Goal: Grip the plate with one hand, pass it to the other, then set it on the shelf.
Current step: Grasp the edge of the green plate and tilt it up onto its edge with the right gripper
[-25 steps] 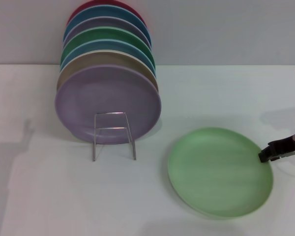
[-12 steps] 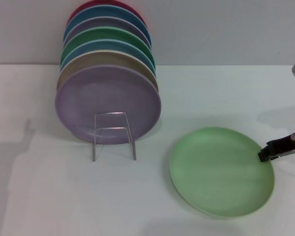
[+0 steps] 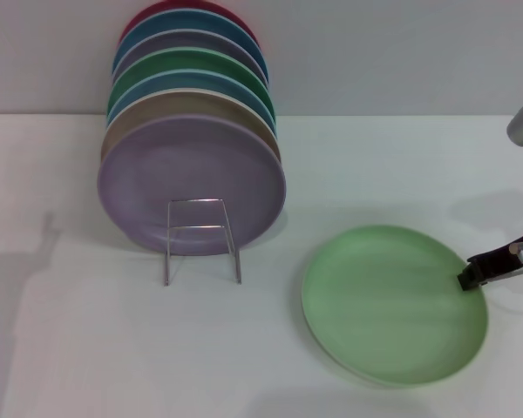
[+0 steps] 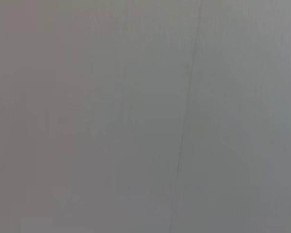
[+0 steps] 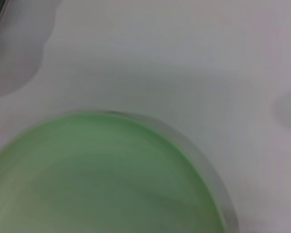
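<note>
Since 1 s ago the mint-green plate (image 3: 394, 305) has slid a bit toward the robot's right w/ the right gripper (image 3: 467, 277), whose black tip sits at the plate's right rim; rest of the scene unchanged. Plate: round, shallow, matte light mint green, faint paler streaks across the well, a thin pale edge along its near-left rim. It lies on the white table (image 3: 87, 348), to the right of and nearer than the wire rack (image 3: 200, 239), well apart from it. Rack is thin silver wire w/ a small rectangular looped front leg; it carries a row of upright plates, lilac plate (image 3: 192, 178) in front, then tan, blue, darker green plate (image 3: 187, 63), more behind, each mostly hidden by the one before it. Right gripper is cut off by the frame edge, only the dark tip and a bit of metal show; tip touches the rim but whether the fingers are apart or closed on it, can't tell. Right wrist view shows only the plate's rim (image 5: 106, 174) and bare table, blurry, no fingers. Left gripper not visible anywhere; left wrist view is a flat grey surface w/ one thin dark line, nothing else readable.
</note>
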### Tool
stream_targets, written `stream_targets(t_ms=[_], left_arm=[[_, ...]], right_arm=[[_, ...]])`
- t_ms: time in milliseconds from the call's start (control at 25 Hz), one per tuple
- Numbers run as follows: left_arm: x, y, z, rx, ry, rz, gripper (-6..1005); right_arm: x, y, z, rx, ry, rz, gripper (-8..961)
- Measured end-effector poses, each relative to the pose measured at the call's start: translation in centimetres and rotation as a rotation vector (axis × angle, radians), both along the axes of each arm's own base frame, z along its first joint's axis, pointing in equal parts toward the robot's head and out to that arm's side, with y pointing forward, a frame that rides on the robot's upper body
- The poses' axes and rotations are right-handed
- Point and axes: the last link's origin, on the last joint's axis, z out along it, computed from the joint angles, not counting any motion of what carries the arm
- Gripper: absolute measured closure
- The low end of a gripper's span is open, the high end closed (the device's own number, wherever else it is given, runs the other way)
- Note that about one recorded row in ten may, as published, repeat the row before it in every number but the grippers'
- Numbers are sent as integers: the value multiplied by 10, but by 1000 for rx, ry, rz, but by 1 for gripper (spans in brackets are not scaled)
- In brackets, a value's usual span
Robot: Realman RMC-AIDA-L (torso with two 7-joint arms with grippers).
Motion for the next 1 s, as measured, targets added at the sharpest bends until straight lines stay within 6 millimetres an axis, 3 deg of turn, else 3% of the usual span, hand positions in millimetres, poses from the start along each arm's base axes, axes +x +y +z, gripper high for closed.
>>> stream_targets(t_ms=[720,1000], left_arm=[[-2,0,3,6,10,6,139],[-2,0,3,8,11,6,139]], right_arm=[[-3,3,0,6,-11,23,909],[-12,6,11,67,-16,70,928]])
